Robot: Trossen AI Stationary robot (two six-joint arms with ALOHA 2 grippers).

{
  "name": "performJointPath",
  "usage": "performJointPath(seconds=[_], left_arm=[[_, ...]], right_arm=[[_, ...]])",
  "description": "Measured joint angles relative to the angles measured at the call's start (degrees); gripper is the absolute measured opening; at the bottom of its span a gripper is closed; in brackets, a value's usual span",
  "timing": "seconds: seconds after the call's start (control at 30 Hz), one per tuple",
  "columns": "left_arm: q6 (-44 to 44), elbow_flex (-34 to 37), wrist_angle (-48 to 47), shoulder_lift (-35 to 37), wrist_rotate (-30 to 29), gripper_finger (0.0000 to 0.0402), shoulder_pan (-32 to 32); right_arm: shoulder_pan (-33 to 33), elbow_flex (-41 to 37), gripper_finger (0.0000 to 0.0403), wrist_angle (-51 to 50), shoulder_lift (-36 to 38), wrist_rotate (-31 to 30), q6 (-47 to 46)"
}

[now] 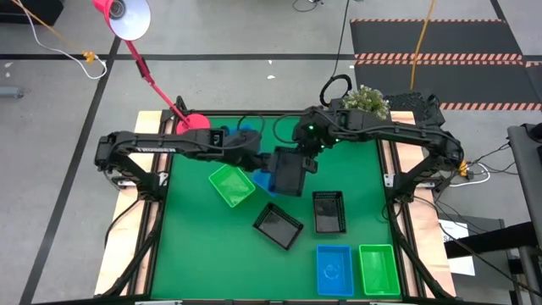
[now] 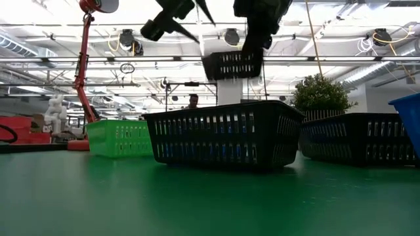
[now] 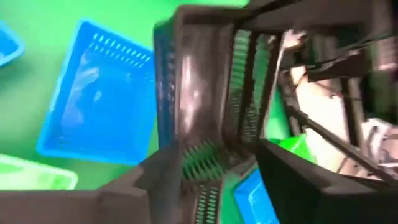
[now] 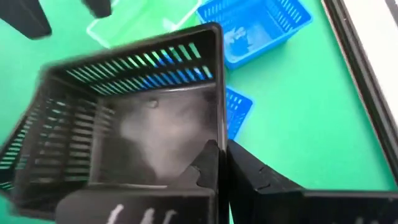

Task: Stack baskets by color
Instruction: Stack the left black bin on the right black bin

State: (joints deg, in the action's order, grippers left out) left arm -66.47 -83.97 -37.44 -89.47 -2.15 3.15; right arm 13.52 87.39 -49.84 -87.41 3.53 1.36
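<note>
- High view: both my arms reach in over the green table (image 1: 186, 254) and meet above its far middle. My right gripper (image 1: 296, 165) is clamped on the wall of a black basket (image 1: 288, 174) and holds it in the air. My left gripper (image 1: 254, 152) sits just beside that basket, on its lamp side.
- High view, rest relative to the held basket: a green basket (image 1: 231, 185) lies just to the left, a blue basket (image 1: 264, 181) peeks out from under it, and two black baskets (image 1: 278, 226) lie near on the front side. A blue one (image 1: 334, 269) and a green one (image 1: 378, 269) rest side by side, well apart at the front edge. The pink lamp base (image 1: 193, 121) is at the far left.
- Low view: the held basket hangs tilted, well above the table.
- Left wrist view: my left fingers (image 3: 155, 180) stand wide apart and grip nothing; the black basket is right in front of them.
- Right wrist view: my right fingers (image 4: 208, 165) pinch the basket's near wall, jaws narrow.
</note>
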Motion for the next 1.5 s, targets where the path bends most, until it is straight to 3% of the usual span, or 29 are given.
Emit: performJointPath(seconds=[0.2,0.57,1.07,1.5], left_arm=[[2.2,0.0,0.6,3.5,-0.1,0.0248,1.4],[7.7,0.0,-3.4,6.3,-0.6,0.025,4.1],[13.9,0.0,-8.4,6.3,0.4,0.025,3.9],[15.5,0.0,-15.9,6.3,0.7,0.025,2.4]], right_arm=[[0.3,0.0,0.0004,-2.7,2.1,1.8,2.0],[1.3,0.0,0.0004,-10.3,8.0,17.7,5.3],[1.3,-0.1,0.0004,-17.0,15.1,19.3,4.4],[1.3,-15.0,0.0004,-7.6,19.0,25.5,0.4]])
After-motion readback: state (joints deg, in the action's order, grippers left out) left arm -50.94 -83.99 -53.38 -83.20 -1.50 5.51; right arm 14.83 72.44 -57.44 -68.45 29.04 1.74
